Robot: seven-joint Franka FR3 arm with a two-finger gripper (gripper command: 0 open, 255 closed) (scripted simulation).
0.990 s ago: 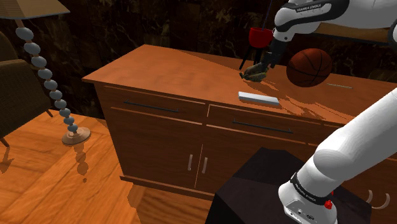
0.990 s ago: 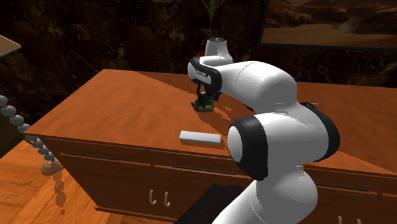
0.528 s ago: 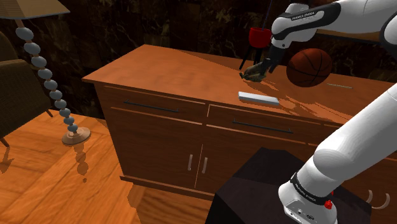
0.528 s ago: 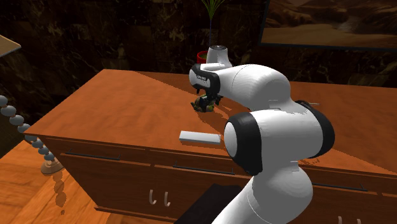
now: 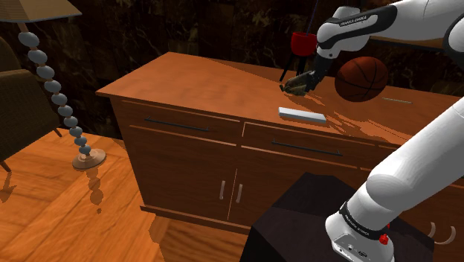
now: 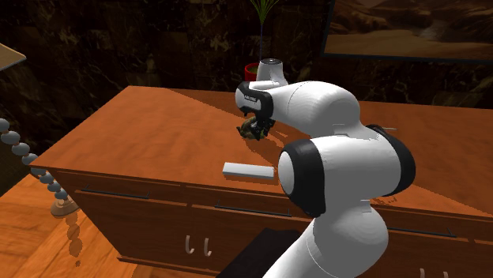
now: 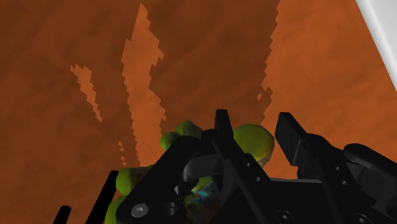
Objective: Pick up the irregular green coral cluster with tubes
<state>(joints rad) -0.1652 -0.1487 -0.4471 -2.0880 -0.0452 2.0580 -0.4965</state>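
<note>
In the shoulder view, on the wooden dresser top (image 5: 216, 82), my gripper (image 5: 303, 79) has its jaws part-way closed, clasping the green coral cluster (image 5: 296, 85) between them. A pale flat slab (image 5: 303, 114) lies at the cluster's 6 o'clock and a basketball (image 5: 361, 78) sits near its 3 o'clock.

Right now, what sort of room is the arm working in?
Likely a living room: long wooden sideboard with drawers, floor lamp with a grey beaded stem, framed landscape picture on the wall.
</note>
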